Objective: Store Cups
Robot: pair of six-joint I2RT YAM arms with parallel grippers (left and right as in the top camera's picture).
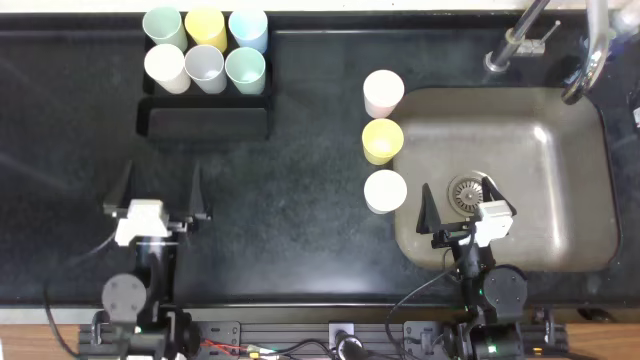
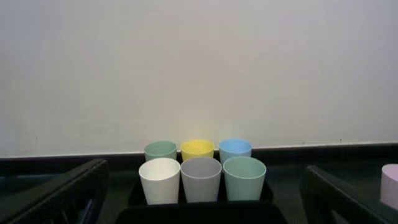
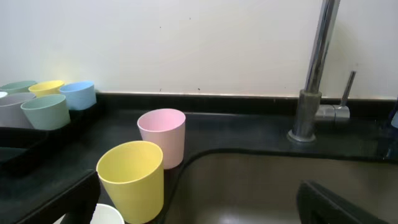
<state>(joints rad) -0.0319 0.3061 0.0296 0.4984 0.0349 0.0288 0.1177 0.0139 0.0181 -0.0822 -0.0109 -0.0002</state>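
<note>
While the left pincer (image 1: pixel 160 185) and right pincer (image 1: pixel 457 200) sit spread and empty, the white cup (image 1: pixel 385 190) stands upright on the bench (image 1: pixel 300 210), just left of the right one, the nearer arm.

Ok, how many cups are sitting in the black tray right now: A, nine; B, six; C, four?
B: the black tray holds two rows of three cups, six in all.
</note>
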